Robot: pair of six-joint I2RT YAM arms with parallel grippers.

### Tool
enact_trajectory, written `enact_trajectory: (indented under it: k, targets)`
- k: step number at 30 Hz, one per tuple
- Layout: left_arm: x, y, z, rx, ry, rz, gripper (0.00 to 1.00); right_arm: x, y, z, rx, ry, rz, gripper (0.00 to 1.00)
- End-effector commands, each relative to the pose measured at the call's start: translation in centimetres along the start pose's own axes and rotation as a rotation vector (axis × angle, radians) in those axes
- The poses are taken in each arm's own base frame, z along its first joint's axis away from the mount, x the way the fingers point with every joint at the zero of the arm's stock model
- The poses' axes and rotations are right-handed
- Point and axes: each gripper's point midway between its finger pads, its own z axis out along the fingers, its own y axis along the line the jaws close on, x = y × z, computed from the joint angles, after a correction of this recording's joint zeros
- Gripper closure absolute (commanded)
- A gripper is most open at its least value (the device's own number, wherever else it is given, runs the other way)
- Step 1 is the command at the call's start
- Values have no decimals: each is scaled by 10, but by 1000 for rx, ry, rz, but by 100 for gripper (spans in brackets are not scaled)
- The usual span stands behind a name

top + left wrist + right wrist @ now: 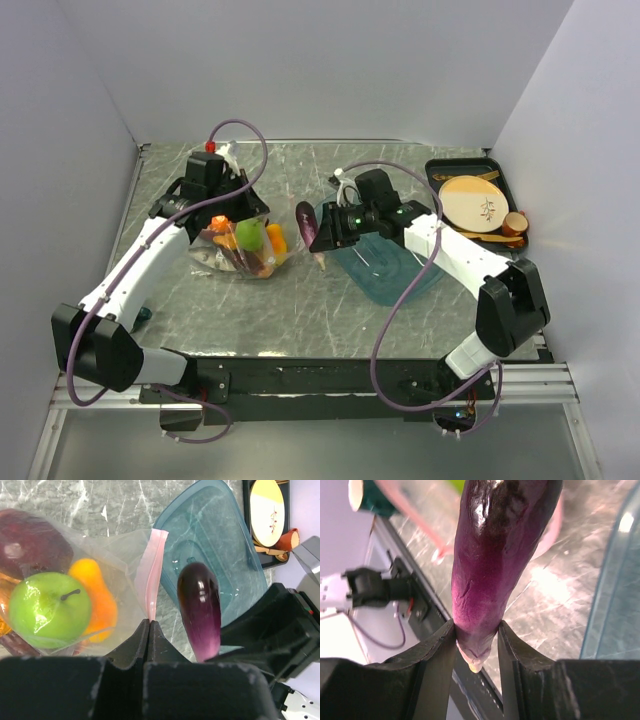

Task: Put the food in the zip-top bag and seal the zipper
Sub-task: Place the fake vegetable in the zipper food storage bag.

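- From the top view, my left arm's fingertips showed too, at the bag's top edge.
- My left gripper [149,630] was pressed fully together, pinching the lower end of the pink zipper strip [155,565].
- The bag [120,545] lay on the table [300,310] on the left. I could not tell how far its mouth stood open.
- Inside the bag were a green fruit [50,607], an orange piece [97,600] and a dark red apple [30,545]. The apple was cut off at the frame edge. Brownish bits lower down were too blurred to name.
- My right gripper [476,647] was clamped on the narrow end of the eggplant [495,555].
- The eggplant was outside the bag, just beside the strip, between the bag and the teal tray [220,540].
- In the right wrist view the strip was a pink blur behind the eggplant.
- Well apart at far right, a black tray [437,170] carried a plate [475,200].
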Motion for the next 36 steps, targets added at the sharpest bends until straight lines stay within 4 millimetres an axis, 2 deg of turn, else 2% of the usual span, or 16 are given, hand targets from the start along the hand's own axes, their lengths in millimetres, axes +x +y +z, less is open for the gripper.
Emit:
enact_trajectory:
  k: [1, 7, 13, 17, 21, 25, 31, 36]
  targets:
    - [-10, -13, -1, 51, -31, 18, 99, -4, 33, -6, -114, 39, -118, 92]
    - [-9, -12, 0, 48, -22, 21, 99, -3, 29, 12, -117, 99, -130, 89]
    - [-9, -13, -3, 48, -27, 17, 99, -11, 12, 34, -76, 153, -107, 89]
    - [-7, -15, -2, 63, -19, 14, 99, -23, 18, 50, -114, 150, -88, 90]
    - [-4, -16, 0, 69, 2, 20, 99, -44, 19, 65, -113, 142, -86, 88]
    - [0, -18, 0, 80, 20, 29, 99, -49, 19, 75, -130, 190, -56, 85]
    - [9, -21, 2, 87, 42, 59, 99, -54, 9, 93, -99, 214, 4, 84]
    - [9, -32, 0, 113, 39, 75, 99, -57, 17, 93, -153, 205, 9, 82]
